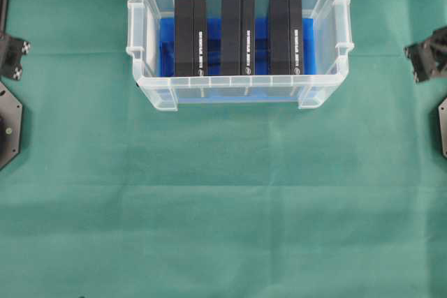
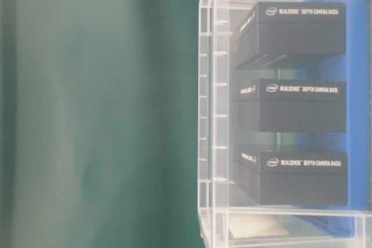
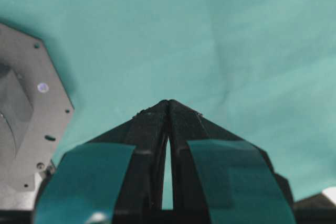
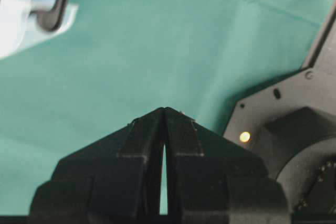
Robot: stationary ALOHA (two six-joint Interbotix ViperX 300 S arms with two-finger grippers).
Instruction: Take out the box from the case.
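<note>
The clear plastic case with a blue lining stands at the back middle of the green cloth. Three black boxes stand side by side in it: left, middle, right. The case wall and the three boxes also show in the table-level view. My left gripper is shut and empty over the cloth at the far left, well away from the case. My right gripper is shut and empty at the far right; a corner of the case shows at its upper left.
The left arm's base plate lies at the left edge and the right arm's base at the right edge. Green cloth covers the table in front of the case.
</note>
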